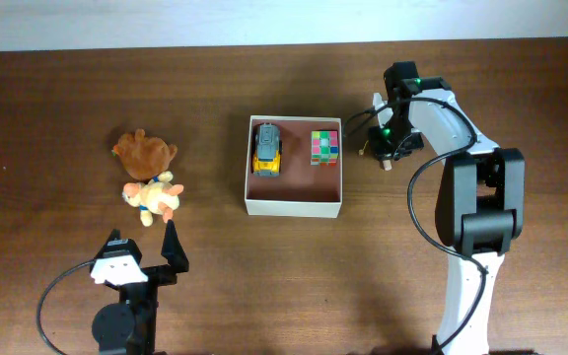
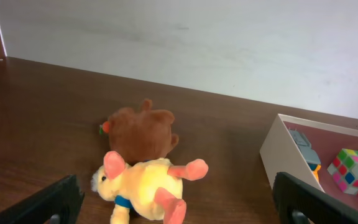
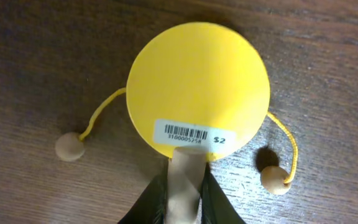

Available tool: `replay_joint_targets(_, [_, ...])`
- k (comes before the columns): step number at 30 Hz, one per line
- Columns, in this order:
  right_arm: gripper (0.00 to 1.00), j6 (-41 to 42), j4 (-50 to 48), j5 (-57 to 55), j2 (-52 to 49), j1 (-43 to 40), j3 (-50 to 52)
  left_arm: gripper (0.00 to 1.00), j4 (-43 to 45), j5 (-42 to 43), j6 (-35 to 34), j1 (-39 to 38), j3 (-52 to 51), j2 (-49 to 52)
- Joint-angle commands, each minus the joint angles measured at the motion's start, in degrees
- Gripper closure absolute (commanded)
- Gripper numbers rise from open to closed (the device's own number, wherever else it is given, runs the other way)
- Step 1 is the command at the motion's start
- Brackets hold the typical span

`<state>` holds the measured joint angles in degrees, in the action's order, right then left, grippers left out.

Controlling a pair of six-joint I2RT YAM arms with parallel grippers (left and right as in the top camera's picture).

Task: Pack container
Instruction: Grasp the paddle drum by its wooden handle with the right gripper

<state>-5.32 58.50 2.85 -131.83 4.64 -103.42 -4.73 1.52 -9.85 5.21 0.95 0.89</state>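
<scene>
The container (image 1: 294,208), a white-walled square box with a pink-brown inside, stands mid-table and holds a yellow toy car (image 1: 267,148) and a colour cube (image 1: 324,147). Its wall also shows in the left wrist view (image 2: 277,155). My right gripper (image 1: 390,148) is just right of the container, low over the table. In the right wrist view it (image 3: 185,193) is shut on the pale handle of a yellow drum toy (image 3: 197,87) with two beads on strings. My left gripper (image 1: 144,237) is open and empty, near a yellow duck plush (image 1: 152,197) that lies ahead of its fingers (image 2: 182,208).
A brown plush (image 1: 144,152) lies touching the duck's far side, also in the left wrist view (image 2: 140,130). The drum's beads (image 3: 70,147) rest on the wood on each side. The pale wall runs behind the table's far edge (image 2: 166,84).
</scene>
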Motion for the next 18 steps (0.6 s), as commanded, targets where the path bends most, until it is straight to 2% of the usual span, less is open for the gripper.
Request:
replay_joint_targets(1, [0.85, 0.2, 0.8, -0.3, 0.3, -0.2, 1.2, 0.01, 0.0, 0.2, 1.1, 0.1, -0.4, -0.5])
replay_joint_targets(9, [0.89, 1.8, 1.6, -0.7, 0.3, -0.2, 0.1, 0.01, 0.0, 0.2, 1.1, 0.1, -0.4, -0.5])
replay_joint_targets(18, [0.92, 1.7, 7.4, -0.4, 0.3, -0.2, -7.6, 0.01, 0.0, 0.2, 1.1, 0.0, -0.4, -0.5])
